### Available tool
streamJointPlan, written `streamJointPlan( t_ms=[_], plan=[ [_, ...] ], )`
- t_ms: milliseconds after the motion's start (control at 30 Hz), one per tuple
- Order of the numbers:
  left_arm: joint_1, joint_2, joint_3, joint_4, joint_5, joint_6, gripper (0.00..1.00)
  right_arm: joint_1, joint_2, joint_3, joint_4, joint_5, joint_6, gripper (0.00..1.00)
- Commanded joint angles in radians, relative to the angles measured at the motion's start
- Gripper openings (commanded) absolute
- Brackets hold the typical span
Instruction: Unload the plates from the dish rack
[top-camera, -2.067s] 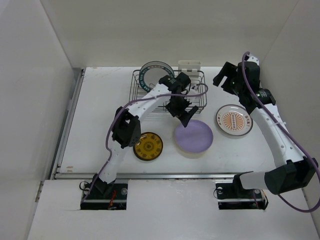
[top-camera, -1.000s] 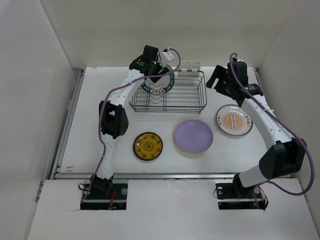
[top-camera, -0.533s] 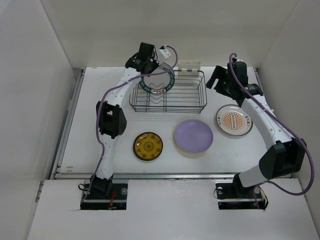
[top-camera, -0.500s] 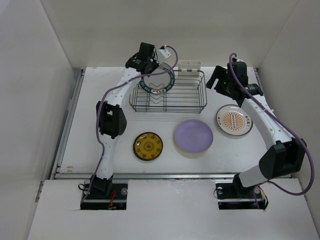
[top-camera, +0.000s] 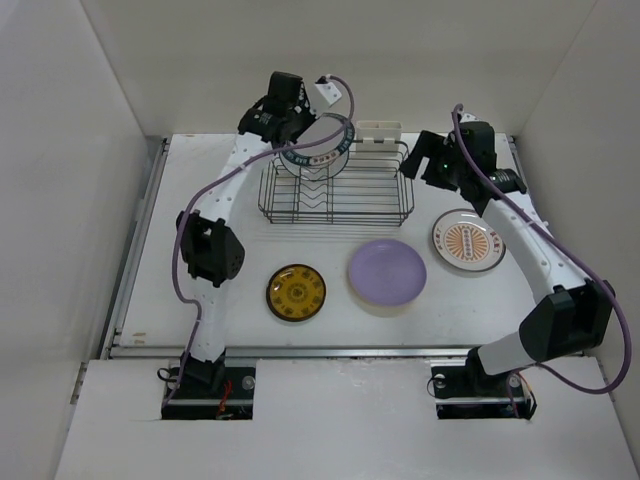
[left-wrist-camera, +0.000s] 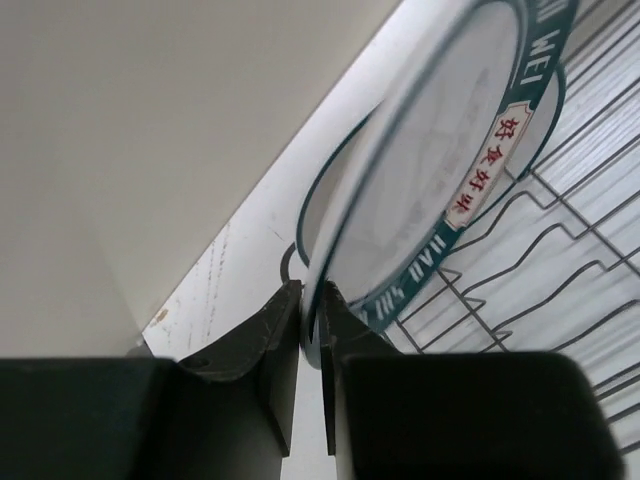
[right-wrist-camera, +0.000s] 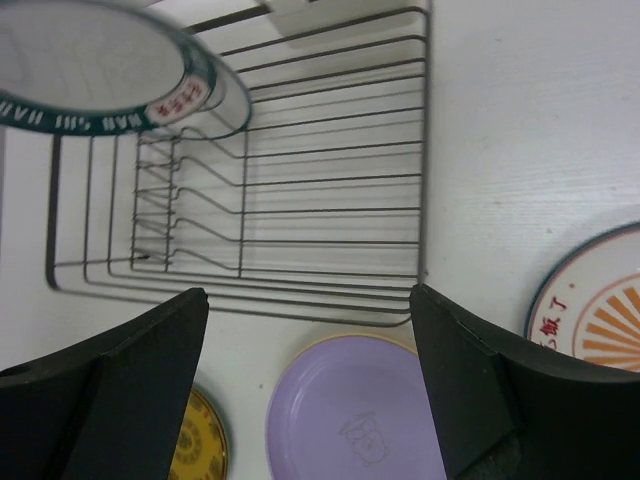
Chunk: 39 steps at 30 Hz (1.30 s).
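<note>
My left gripper (top-camera: 296, 128) is shut on the rim of the small teal patterned plate (top-camera: 322, 150), which hangs tilted over the back left end of the dish rack (top-camera: 400, 205). In the left wrist view both fingers pinch the plate's (left-wrist-camera: 440, 180) edge, with the rack wires (left-wrist-camera: 560, 270) beneath. My right gripper (top-camera: 418, 170) hovers open by the rack's right end and holds nothing. In the right wrist view, it (right-wrist-camera: 308, 293) looks down on the rack (right-wrist-camera: 330, 180) and the teal plate (right-wrist-camera: 90, 70). Another plate shows in the rack.
On the table in front of the rack lie a dark gold-centred plate (top-camera: 296, 293), a lavender plate (top-camera: 387, 272) with a tan rim (right-wrist-camera: 380, 345) showing beneath it, and a white orange-patterned plate (top-camera: 468, 240) at the right. A white holder (top-camera: 380, 130) sits on the rack's back side. Walls enclose the table.
The left gripper closed on the teal plate's rim and raised it a little toward the back left. The right gripper shifted slightly left toward the rack, still open.
</note>
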Motion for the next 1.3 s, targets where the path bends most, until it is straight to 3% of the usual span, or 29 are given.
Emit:
streamJointPlan(
  t_ms=[0, 200, 433, 600, 967, 1000, 1133, 1167, 1267],
  plan=[
    [-0.004, -0.145, 0.019, 0.047, 0.050, -0.048, 0.00, 0.029, -0.065, -0.005, 0.121, -0.147, -0.091, 0.88],
    [-0.004, -0.180, 0.062, -0.063, 0.103, -0.098, 0.00, 0.052, -0.117, -0.031, 0.187, -0.229, -0.195, 0.88],
    [-0.013, -0.225, 0.133, -0.280, 0.253, -0.287, 0.00, 0.052, -0.116, -0.053, 0.227, -0.359, -0.234, 0.92],
    [-0.013, -0.259, 0.133, -0.402, 0.460, -0.361, 0.00, 0.043, -0.056, -0.053, 0.263, -0.540, -0.234, 0.94],
    [-0.013, -0.286, 0.056, -0.470, 0.739, -0.425, 0.00, 0.014, 0.001, -0.158, 0.384, -0.680, -0.156, 0.93],
    [-0.013, -0.286, 0.044, -0.470, 0.757, -0.425, 0.00, 0.014, 0.001, -0.158, 0.410, -0.701, -0.156, 0.89],
    [-0.013, -0.286, 0.024, -0.470, 0.853, -0.445, 0.00, 0.014, 0.011, -0.168, 0.443, -0.764, -0.116, 0.54],
    [-0.013, -0.286, 0.024, -0.470, 0.853, -0.454, 0.00, 0.005, 0.011, -0.177, 0.443, -0.775, -0.105, 0.31],
    [-0.013, -0.286, 0.024, -0.442, 0.735, -0.482, 0.00, 0.005, -0.013, -0.188, 0.454, -0.775, -0.084, 0.00]
  ],
)
